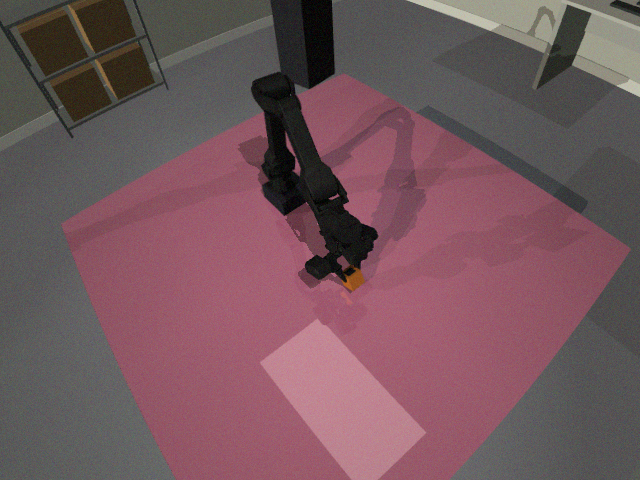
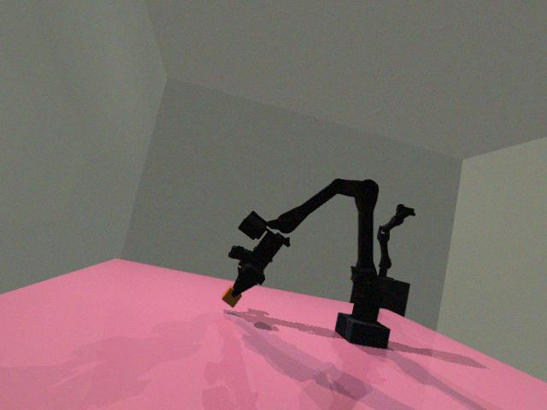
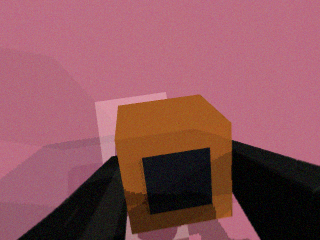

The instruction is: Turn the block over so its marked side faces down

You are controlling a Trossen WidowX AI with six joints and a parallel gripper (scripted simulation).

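My tool [image 1: 351,271] [image 2: 235,293] [image 3: 171,157] grips the orange block [image 1: 354,279] [image 2: 230,296] [image 3: 175,117], tilted, above the pink worktop [image 1: 206,310] [image 2: 145,318] [image 3: 265,60], its dark-marked side facing me.

The arm [image 1: 306,149] [image 2: 366,229] is matte black, with slim straight links and rounded, bulky joints; below them, its base [image 1: 273,198] [image 2: 368,335] is a dark, blocky box with flat sides and sharp edges

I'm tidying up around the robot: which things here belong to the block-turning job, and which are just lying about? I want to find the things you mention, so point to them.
Job:
- orange block with dark square mark [image 1: 354,279] [image 2: 230,296] [image 3: 175,117]
- black jointed arm [image 1: 310,160] [image 2: 366,229]

Apparently not:
- grey-framed shelf rack [image 1: 40,82]
- tall black box-shaped pillar [image 1: 319,46]
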